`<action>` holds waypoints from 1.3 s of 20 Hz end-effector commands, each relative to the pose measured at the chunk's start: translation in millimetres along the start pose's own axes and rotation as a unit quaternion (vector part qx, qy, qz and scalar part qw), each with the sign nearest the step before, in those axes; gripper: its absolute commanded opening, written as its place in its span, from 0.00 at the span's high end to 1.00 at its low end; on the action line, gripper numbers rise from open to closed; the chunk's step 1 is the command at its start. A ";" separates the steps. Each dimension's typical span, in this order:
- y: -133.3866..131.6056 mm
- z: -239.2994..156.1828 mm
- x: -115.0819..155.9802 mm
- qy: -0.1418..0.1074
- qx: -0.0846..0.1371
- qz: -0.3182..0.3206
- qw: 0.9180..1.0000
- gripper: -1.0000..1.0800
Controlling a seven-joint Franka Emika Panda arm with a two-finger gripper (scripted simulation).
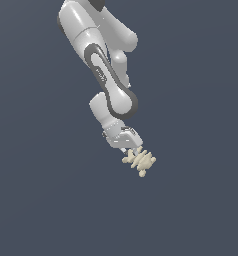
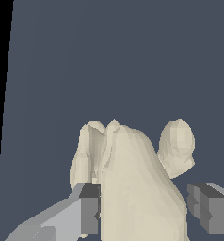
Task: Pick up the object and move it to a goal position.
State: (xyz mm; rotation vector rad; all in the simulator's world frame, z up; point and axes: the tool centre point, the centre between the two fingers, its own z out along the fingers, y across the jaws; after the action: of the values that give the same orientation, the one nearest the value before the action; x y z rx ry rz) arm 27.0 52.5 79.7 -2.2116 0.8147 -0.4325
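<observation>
The object (image 1: 140,161) is a small cream-beige lumpy thing with rounded knobs, right under the arm's tip in the exterior view. In the wrist view it (image 2: 137,188) fills the space between the two grey fingers, with one knob sticking out to one side. My gripper (image 1: 133,150) (image 2: 143,209) stands over it with a finger on each side. One finger (image 2: 89,209) presses against the object, and the other (image 2: 209,209) sits at its edge with hardly any gap. I cannot tell whether the object rests on the surface or hangs above it.
A plain dark blue-grey surface (image 1: 51,200) lies all around. The white arm (image 1: 111,85) reaches down from the top of the exterior view. No goal marker shows.
</observation>
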 end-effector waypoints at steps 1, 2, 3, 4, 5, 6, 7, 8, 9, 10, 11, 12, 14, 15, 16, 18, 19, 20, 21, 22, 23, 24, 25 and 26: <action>-8.3 -11.5 -11.0 -0.001 -0.001 -0.001 1.000 1.00; -12.1 -16.7 -16.1 -0.001 -0.001 -0.001 1.000 1.00; -16.0 -22.0 -21.5 -0.001 -0.002 -0.002 1.000 1.00; -20.2 -27.8 -27.1 -0.002 -0.002 -0.002 1.000 1.00; -24.5 -33.9 -32.8 -0.002 -0.002 -0.002 1.000 1.00; -28.9 -40.0 -38.9 -0.002 -0.003 -0.002 1.000 1.00; -33.5 -46.2 -45.1 -0.003 -0.003 -0.002 1.000 1.00; -38.2 -52.7 -51.3 -0.003 -0.003 -0.002 1.000 1.00; -42.7 -58.9 -57.4 -0.004 -0.004 -0.003 1.000 1.00; -47.2 -64.9 -63.4 -0.004 -0.004 -0.003 1.000 1.00; -51.4 -70.7 -69.1 -0.005 -0.004 -0.003 1.000 1.00; -55.6 -76.2 -74.6 -0.005 -0.005 -0.003 1.000 1.00; -63.5 -86.8 -85.0 -0.006 -0.005 -0.003 1.000 1.00; -67.2 -91.9 -89.8 -0.006 -0.006 -0.003 1.000 1.00; -70.7 -96.4 -94.6 -0.007 -0.006 -0.003 1.000 1.00; -77.5 -105.4 -103.2 -0.007 -0.006 -0.003 1.000 1.00; -80.6 -109.3 -107.2 -0.008 -0.007 -0.003 1.000 1.00; -83.6 -113.2 -111.0 -0.008 -0.007 -0.002 1.000 1.00; -86.4 -116.9 -114.6 -0.008 -0.007 -0.002 1.000 1.00; -89.1 -120.4 -118.0 -0.009 -0.007 -0.002 1.000 1.00; -91.6 -123.7 -121.2 -0.009 -0.007 -0.002 1.000 1.00; -94.1 -126.8 -124.2 -0.009 -0.007 -0.002 1.000 1.00; -96.3 -129.7 -127.0 -0.009 -0.007 -0.002 1.000 1.00; -98.5 -132.4 -129.6 -0.010 -0.008 -0.002 1.000 1.00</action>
State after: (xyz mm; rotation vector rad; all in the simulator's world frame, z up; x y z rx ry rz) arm -92.1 120.5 229.6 -2.2266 0.8042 -0.4100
